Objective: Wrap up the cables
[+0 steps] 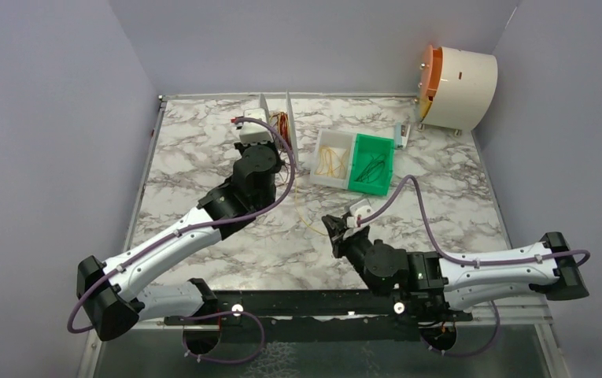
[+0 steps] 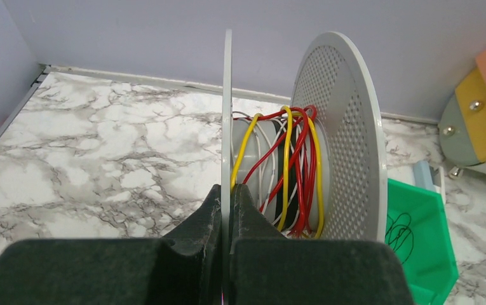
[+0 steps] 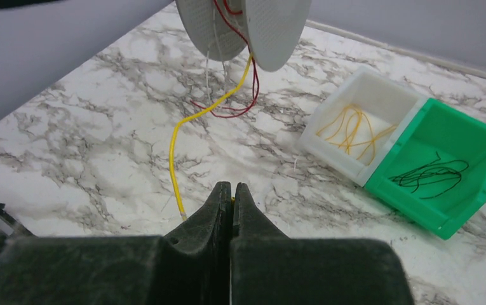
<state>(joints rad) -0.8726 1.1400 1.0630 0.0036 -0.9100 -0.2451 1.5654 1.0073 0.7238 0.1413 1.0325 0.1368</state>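
A grey two-flange spool (image 2: 342, 127) is held up over the back of the table (image 1: 275, 118), wound with yellow, red, white and black cables (image 2: 288, 171). My left gripper (image 2: 227, 190) is shut on the spool's thin left flange (image 2: 227, 108). From the spool (image 3: 272, 32) a yellow cable (image 3: 175, 165) hangs down and runs through the air to my right gripper (image 3: 232, 187), which holds it. A dark red loop (image 3: 227, 111) hangs from the spool. The right gripper is shut high over the table (image 1: 330, 224), with a speck of yellow showing between its fingertips.
A white bin (image 3: 329, 152) holds loose yellow cables and a green bin (image 3: 431, 210) holds thin black ones, both right of the spool (image 1: 317, 161). A white and orange drum (image 1: 459, 87) stands at the back right corner. Grey walls enclose the table.
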